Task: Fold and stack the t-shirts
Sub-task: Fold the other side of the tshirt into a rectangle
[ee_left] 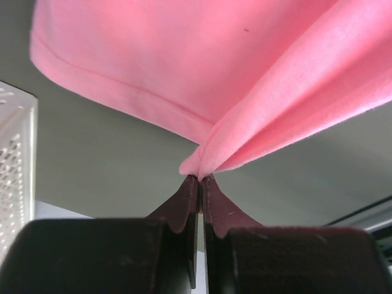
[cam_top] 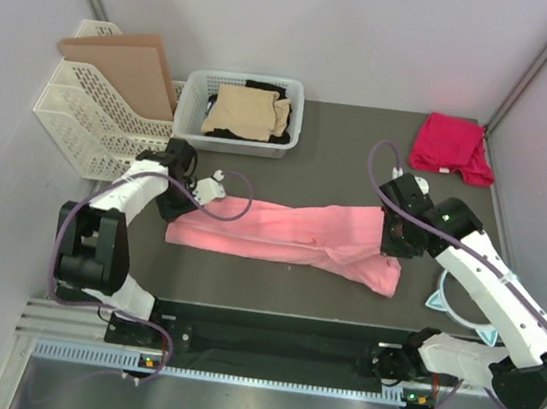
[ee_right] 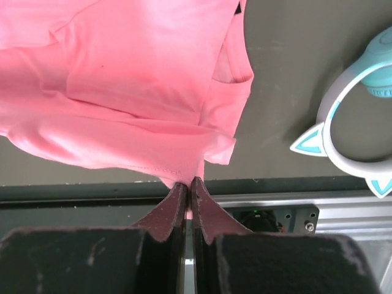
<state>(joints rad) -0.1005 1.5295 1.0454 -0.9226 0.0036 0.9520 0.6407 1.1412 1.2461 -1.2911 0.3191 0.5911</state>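
Observation:
The light salmon pink t-shirt [cam_top: 290, 232] hangs stretched between both grippers across the middle of the table. My left gripper [cam_top: 175, 202] is shut on its left end, the cloth [ee_left: 202, 73] pinched at the fingertips [ee_left: 199, 177]. My right gripper [cam_top: 397, 239] is shut on its right end, the hem [ee_right: 153, 110] clamped at the fingertips [ee_right: 188, 182]. The magenta-red t-shirt [cam_top: 452, 146] lies bunched at the back right. A tan t-shirt [cam_top: 248, 112] lies on a black one [cam_top: 268, 90] in the white basket [cam_top: 195, 93].
A teal cat-ear headband [cam_top: 454, 304] lies at the right, under my right arm, and also shows in the right wrist view [ee_right: 358, 116]. A white rack [cam_top: 77, 123] with a brown board [cam_top: 126, 64] stands at the back left.

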